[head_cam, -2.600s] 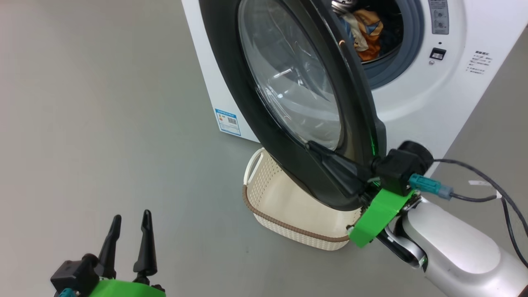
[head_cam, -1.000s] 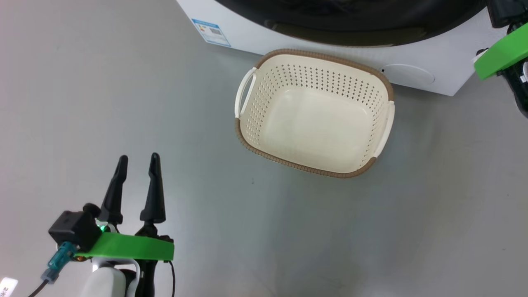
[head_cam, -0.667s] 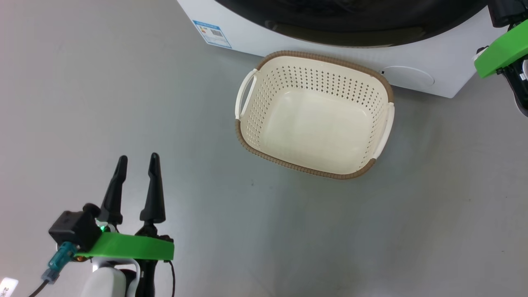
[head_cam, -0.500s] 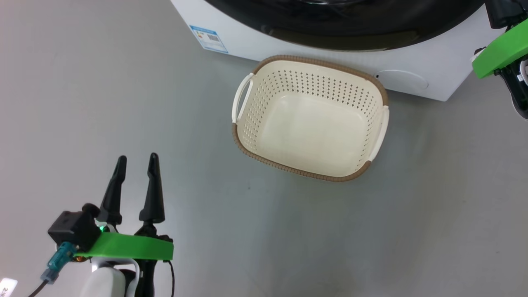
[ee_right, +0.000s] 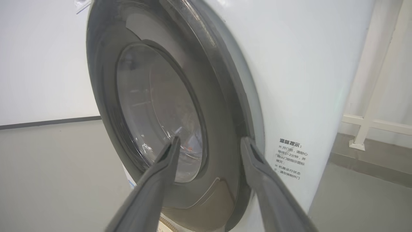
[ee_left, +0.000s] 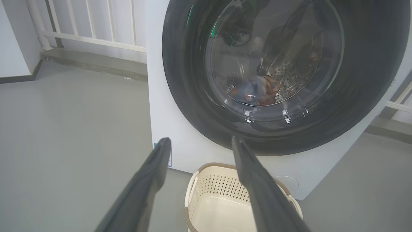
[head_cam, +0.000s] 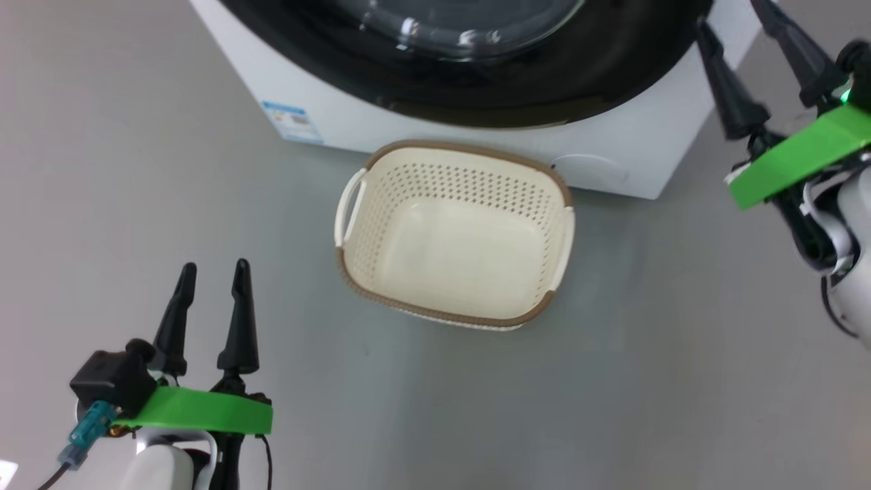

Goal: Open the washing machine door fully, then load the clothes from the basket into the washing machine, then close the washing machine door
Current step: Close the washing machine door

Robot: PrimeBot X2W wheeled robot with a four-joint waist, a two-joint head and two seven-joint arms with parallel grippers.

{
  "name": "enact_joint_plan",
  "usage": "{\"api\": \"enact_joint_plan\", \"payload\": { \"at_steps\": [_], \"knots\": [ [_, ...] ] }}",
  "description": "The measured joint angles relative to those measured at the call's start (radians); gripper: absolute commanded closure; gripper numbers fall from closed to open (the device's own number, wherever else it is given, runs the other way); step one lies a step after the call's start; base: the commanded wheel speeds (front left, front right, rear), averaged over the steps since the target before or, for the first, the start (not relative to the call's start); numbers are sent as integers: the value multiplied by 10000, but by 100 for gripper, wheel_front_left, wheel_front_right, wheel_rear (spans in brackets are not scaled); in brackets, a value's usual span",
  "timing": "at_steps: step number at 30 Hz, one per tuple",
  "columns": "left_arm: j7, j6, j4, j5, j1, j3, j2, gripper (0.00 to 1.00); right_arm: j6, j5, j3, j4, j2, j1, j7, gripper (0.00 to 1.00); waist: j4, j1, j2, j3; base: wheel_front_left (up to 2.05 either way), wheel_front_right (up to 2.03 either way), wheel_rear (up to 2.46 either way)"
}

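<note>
Seemingly complete: the basket (head_cam: 435, 314) sits empty at frame centre; the clothes (ee_left: 254, 91) lie behind the washing machine door (head_cam: 612, 82), apparently shut, at top; left gripper (head_cam: 214, 267) and right gripper (ee_right: 210, 139) fingers spread, empty.

Closed washing machine door (ee_left: 183, 80), clothes (ee_left: 254, 91) visible inside.

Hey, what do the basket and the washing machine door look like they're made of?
The basket looks like moulded cream plastic, matte: evenly perforated walls and one-piece handles. Its brown rim has a woven look, probably plastic too, possibly fibre. The washing machine door seems a glossy black plastic ring, mirroring its surroundings, around a clear bulging window, likely glass.
</note>
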State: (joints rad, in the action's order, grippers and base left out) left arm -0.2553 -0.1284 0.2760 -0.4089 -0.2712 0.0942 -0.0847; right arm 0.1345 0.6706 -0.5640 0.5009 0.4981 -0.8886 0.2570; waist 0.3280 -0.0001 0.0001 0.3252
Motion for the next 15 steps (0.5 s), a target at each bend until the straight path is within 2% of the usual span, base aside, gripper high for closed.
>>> {"api": "enact_joint_plan", "payload": {
  "at_steps": [15],
  "knots": [
    [0,0,201,27,482,13,-573,0,-10,-426,911,-1413,-570,2668,-2,0,-2037,-1,0,-1388,0,0,0]
  ]
}}
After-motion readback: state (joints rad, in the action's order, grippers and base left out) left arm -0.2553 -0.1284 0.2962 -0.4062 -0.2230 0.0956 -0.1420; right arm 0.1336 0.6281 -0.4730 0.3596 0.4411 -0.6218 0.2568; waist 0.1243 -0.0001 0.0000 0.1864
